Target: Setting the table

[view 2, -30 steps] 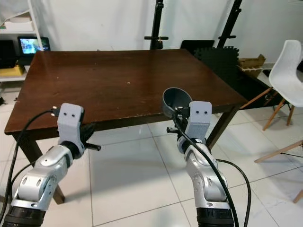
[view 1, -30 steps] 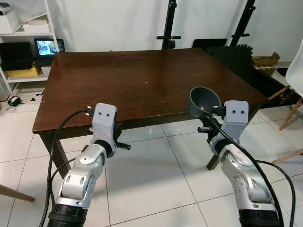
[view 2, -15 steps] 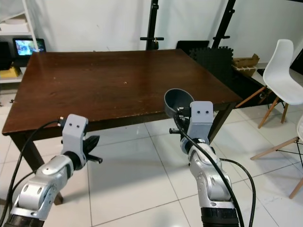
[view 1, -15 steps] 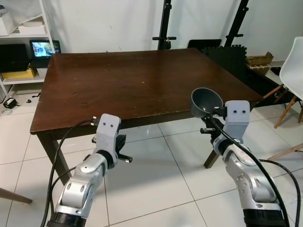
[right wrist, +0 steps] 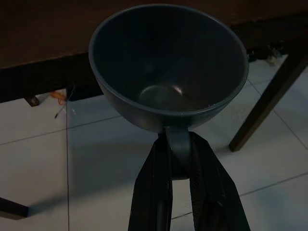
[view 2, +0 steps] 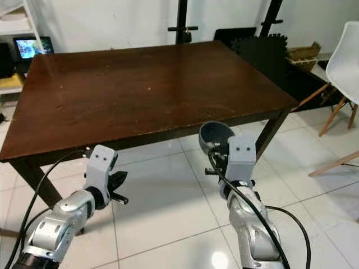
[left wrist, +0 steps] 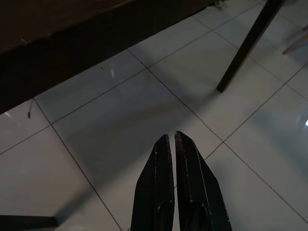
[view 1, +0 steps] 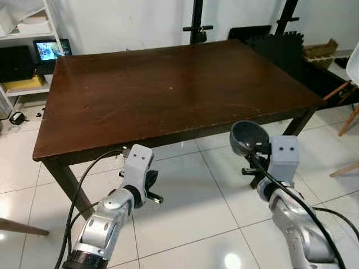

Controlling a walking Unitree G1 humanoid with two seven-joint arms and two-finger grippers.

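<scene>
A dark grey cup (view 1: 248, 137) is held by its handle in my right gripper (right wrist: 179, 153), which is shut on it. The cup (right wrist: 168, 65) is empty and tilted, hanging over the tiled floor just in front of the near edge of the dark brown wooden table (view 1: 168, 89). My left gripper (left wrist: 172, 144) is shut with nothing in it, low over the floor tiles before the table's near left part. The left arm (view 1: 120, 199) sits below the tabletop level.
The tabletop (view 2: 140, 84) is bare. A white shelf with a small screen (view 1: 50, 49) stands at the far left. Black stands (view 1: 196, 22) and dark foam mats (view 1: 280, 45) lie behind the table. A white chair (view 2: 345, 61) is at the right.
The whole view has shifted: the table now looks nearer and is seen from higher up. Both arms sit lower in the picture. The cup stays in my right gripper.
</scene>
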